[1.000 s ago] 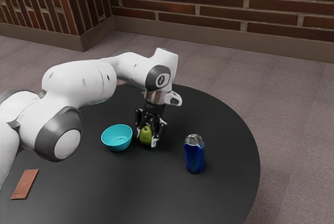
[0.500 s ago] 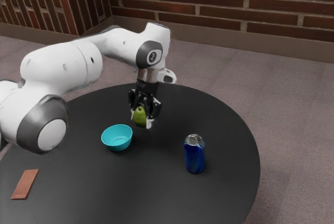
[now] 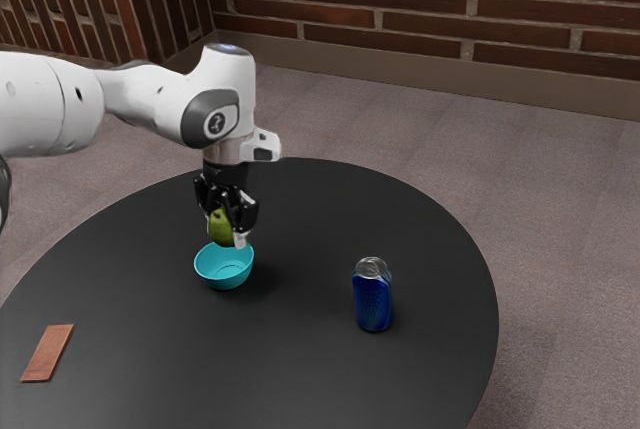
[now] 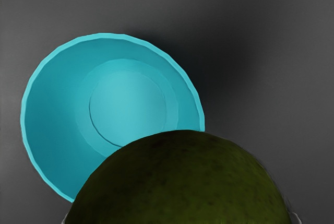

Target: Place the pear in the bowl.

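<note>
My black gripper (image 3: 226, 229) is shut on the green pear (image 3: 220, 228), holding it off the table just above the far rim of the turquoise bowl (image 3: 224, 271) in the exterior view. The bowl stands upright on the black table, and its visible inside holds nothing. In the wrist view the pear (image 4: 182, 182) looms large and dark, covering part of the rim of the bowl (image 4: 57, 109).
A blue can (image 3: 373, 296) stands upright on the black table (image 3: 300, 369), toward the exterior view's right from the bowl. A flat reddish-brown block (image 3: 47, 353) lies near the table's edge at the exterior view's left.
My gripper has lifted the pear from near the tabletop and carried it toward the exterior view's left, to the bowl. Bowl, can and block have stayed put.
</note>
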`<control>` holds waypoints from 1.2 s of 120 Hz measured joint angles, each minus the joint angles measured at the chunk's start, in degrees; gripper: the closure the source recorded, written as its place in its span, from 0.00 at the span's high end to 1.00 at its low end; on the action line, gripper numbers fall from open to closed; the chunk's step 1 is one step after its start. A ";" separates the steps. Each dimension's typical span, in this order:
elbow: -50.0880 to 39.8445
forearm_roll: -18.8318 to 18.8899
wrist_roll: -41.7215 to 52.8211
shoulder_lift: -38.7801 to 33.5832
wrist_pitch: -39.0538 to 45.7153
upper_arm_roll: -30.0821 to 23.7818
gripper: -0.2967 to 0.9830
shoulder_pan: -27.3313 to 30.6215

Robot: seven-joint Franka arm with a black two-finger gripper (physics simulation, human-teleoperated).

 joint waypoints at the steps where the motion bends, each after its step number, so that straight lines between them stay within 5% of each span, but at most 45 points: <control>1: -0.39 0.02 0.01 -0.18 0.43 0.01 0.39 0.07; 33: -9.65 0.61 -0.10 -3.90 10.95 0.06 0.40 1.95; 97: -11.98 0.89 -0.15 -1.71 18.33 0.17 0.40 3.05; 144: -11.11 -0.65 1.88 -1.52 18.83 0.18 0.70 2.97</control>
